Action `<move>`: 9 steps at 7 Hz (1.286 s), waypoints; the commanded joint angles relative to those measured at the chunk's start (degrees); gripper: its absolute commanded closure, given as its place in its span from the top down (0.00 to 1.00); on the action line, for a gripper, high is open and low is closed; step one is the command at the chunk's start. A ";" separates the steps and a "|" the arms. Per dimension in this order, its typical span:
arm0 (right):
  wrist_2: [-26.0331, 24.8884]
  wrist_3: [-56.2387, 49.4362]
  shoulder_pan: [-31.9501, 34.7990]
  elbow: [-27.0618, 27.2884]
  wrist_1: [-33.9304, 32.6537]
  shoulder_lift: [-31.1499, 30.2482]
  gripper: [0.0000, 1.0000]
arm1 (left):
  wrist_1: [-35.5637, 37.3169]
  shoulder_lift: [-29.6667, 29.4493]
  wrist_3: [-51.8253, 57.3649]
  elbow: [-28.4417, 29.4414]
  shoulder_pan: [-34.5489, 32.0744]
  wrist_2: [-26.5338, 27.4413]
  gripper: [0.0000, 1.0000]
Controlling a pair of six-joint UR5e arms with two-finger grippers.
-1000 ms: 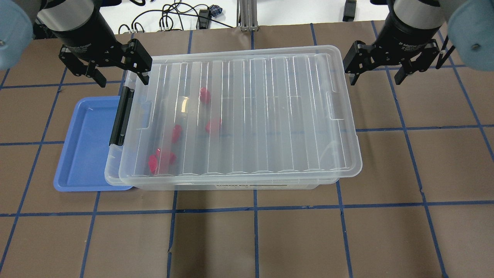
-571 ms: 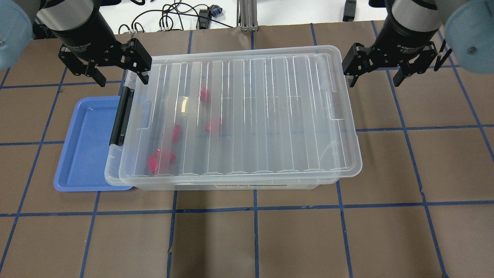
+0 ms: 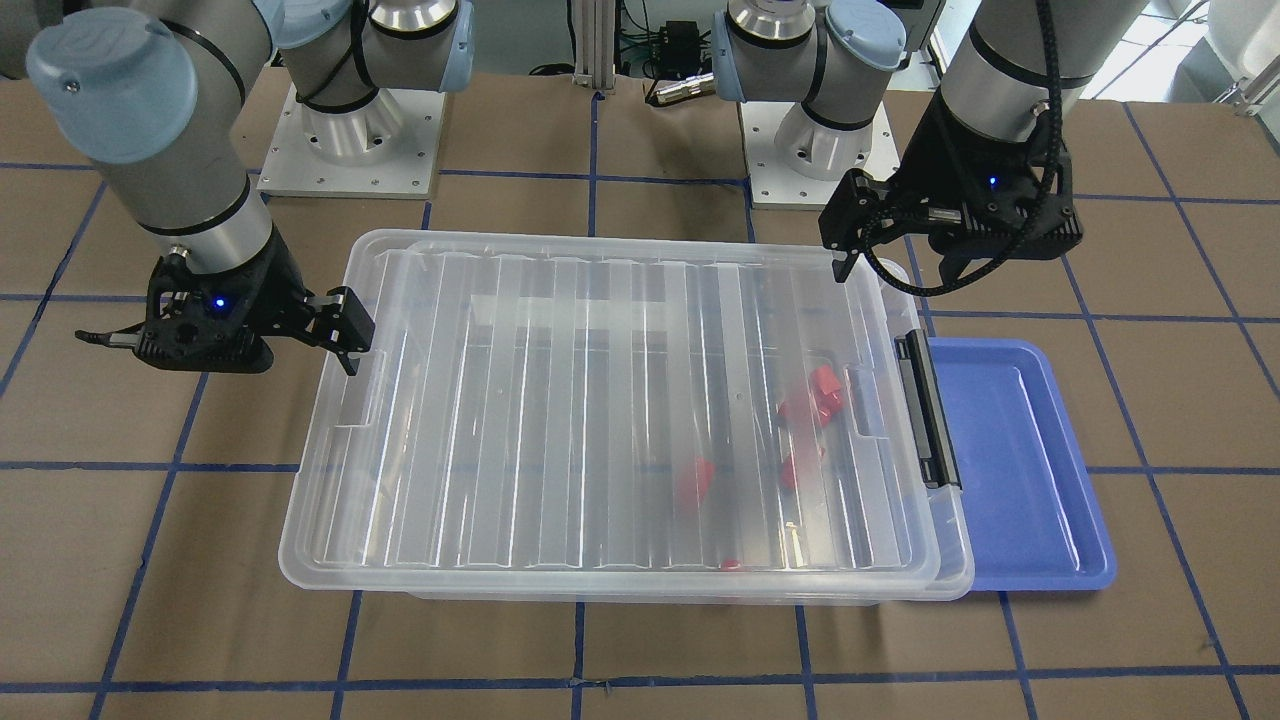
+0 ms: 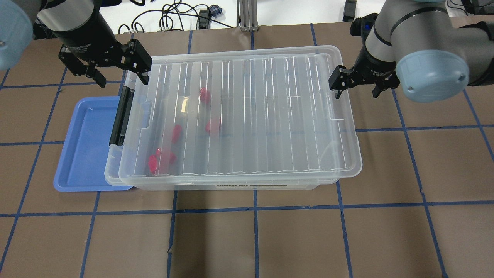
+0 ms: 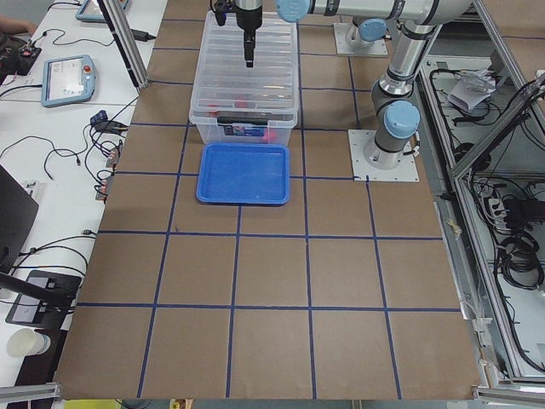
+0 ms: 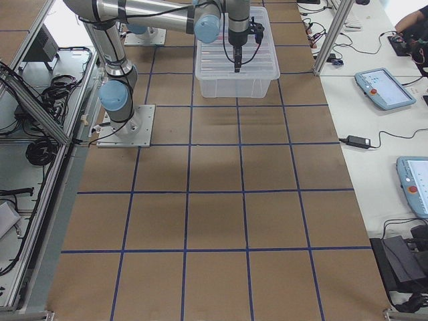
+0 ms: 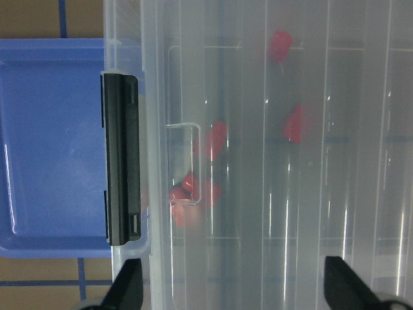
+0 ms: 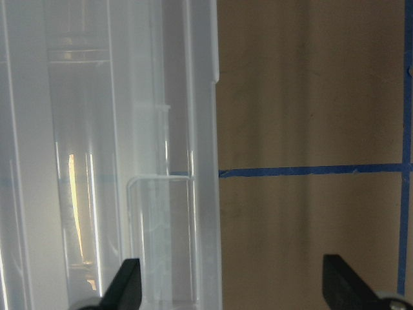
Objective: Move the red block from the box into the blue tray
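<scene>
The clear box (image 4: 270,116) stands mid-table with its ribbed lid on and the black latch handle (image 4: 121,116) at its left end. Several red blocks (image 4: 213,125) lie inside under the lid, most near the latch end (image 7: 216,139). The blue tray (image 4: 87,146) lies partly under the box's left end. My left gripper (image 4: 123,80) is open above the latch end's far corner. My right gripper (image 4: 356,92) is open and straddles the box's right rim (image 8: 206,194).
Brown table paper with a blue tape grid surrounds the box. Cables (image 4: 173,19) lie on the white bench beyond the far edge. The arm bases (image 3: 345,140) stand on the near side of the box.
My right gripper has moved left and nearer, from beside the box's far right corner to over its right rim. The left gripper, box, tray and blocks have not moved.
</scene>
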 commanded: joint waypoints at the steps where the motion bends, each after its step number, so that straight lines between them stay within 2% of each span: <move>1: -0.02 0.00 0.00 0.85 -2.37 1.97 1.00 | 0.00 -0.02 0.00 -0.06 0.00 0.00 1.00; 6: -2.04 -0.95 -0.09 2.43 -2.46 2.76 1.00 | 0.00 -0.02 0.00 -0.06 0.00 -0.09 1.00; 8: -6.41 -2.55 -1.48 2.34 -2.28 2.94 1.00 | -0.09 0.24 -0.09 -0.23 -0.09 -0.17 1.00; 9: -6.61 -2.55 -3.49 2.43 -2.19 2.94 1.00 | 0.00 0.07 -0.61 -0.49 -0.09 -0.17 1.00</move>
